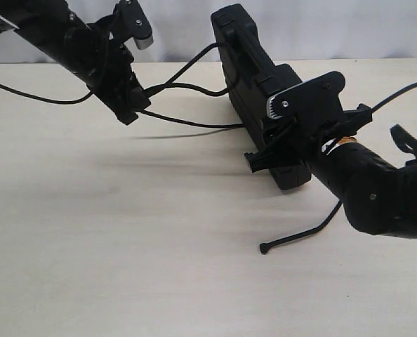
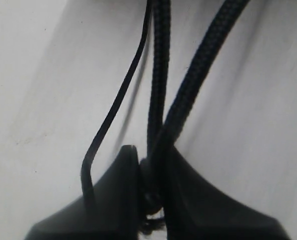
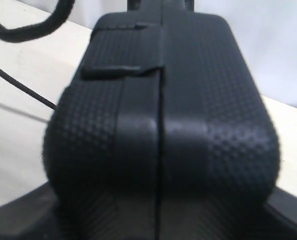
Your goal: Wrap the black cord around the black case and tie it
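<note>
Exterior view: finds the black case standing on its narrow edge on the pale counter, running from the far middle toward the near right. Shows the right gripper clamped around the near end of that case, a finger on each broad face. Places the left gripper above the counter, left of the case and apart from it, pinched tight on the black cord. Traces two runs of cord from there across to the case's left face. Picks out a thinner black line lower down, reaching the case near its base; cord or something else, cannot tell. Catches a loose end too, trailing from under the right arm onto the counter in front and ending in a small knobbed tip. Cannot tell how the cord passes behind the case.

Left wrist view: gives what the exterior view lacks, two thick braided strands squeezed side by side between the fingers. Puts the thinner line against the outside of one finger.

Right wrist view: fills nearly everything with the case's end, showing dimpled texture, a centre seam and a small latch tab, none of it readable from outside. Leaves dark finger edges and pale background either side of the case, with black cord at the upper left.
</note>
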